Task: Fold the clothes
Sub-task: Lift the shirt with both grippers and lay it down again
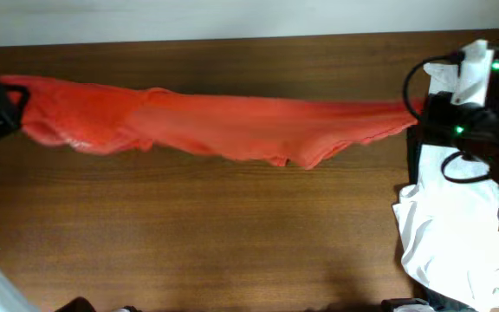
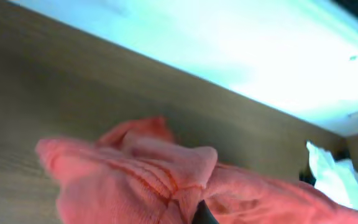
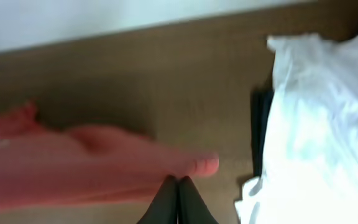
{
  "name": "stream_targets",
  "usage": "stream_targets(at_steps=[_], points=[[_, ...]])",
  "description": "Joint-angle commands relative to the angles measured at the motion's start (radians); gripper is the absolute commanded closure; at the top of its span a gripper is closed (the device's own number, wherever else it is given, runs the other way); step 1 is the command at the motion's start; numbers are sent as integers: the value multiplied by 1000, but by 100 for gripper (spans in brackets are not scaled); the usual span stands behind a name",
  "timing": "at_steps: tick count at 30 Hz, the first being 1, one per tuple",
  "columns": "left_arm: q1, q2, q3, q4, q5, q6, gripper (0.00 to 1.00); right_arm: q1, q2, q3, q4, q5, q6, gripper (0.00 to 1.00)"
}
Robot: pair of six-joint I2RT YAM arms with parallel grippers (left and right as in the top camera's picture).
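The orange-red T-shirt [image 1: 223,121] is stretched in a long band across the back of the table, held off the wood between my two grippers. My left gripper [image 1: 7,102] is shut on its left end; in the left wrist view the bunched cloth [image 2: 166,180] covers the fingers [image 2: 199,214]. My right gripper [image 1: 423,111] is shut on the right end; in the right wrist view its fingertips [image 3: 179,179] pinch the cloth's edge [image 3: 104,162]. A bit of white print shows near the left end. White T-shirts [image 1: 457,225] lie piled at the right.
The white pile also shows in the right wrist view [image 3: 316,124] and far off in the left wrist view [image 2: 334,180]. A black cable [image 1: 423,74] loops by the right arm. The brown table [image 1: 232,234] ends at a white wall behind.
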Motion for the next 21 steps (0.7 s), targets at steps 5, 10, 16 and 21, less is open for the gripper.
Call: stream_targets(at_steps=[5,10,16,21], points=[[30,-58,37,-38,11,-32,100,5,-6,109,-23,-30,-92,96],[-37,-32,-62,-42,-9,-22,100,5,183,109,-126,-39,-92,96],[-213,23,-349,65,-116,6,100,5,475,109,-23,-6,-90,96],[-284,66,-554,365,-182,6,100,4,579,109,235,18,-49,95]])
